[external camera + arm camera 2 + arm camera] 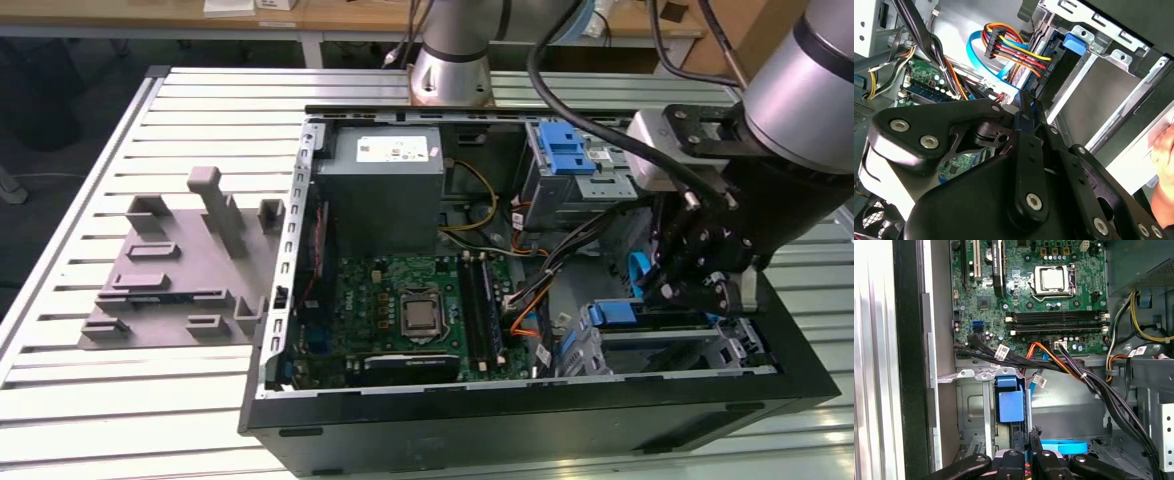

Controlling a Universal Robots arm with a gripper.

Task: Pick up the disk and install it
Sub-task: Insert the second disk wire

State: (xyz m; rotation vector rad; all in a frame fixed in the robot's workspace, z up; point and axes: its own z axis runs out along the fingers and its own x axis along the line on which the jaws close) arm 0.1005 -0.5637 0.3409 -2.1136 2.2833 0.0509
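The open computer case (534, 300) is seen from above in the exterior view, while its drive bay (1004, 405) is viewed closely in both wrist views.

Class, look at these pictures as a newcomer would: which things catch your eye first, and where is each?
The open computer case lies on the slatted table, its green motherboard exposed in the middle. The gripper reaches into the drive bay at the exterior view's right, beside a blue latch and bright cables.

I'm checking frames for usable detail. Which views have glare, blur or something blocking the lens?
Exterior view: evenly lit, with sheen on the slatted table. Second wrist view: the gripper is close, blocking the lower half. First wrist view: the motherboard is crisp, and a bright washed-out strip runs beside the case wall.
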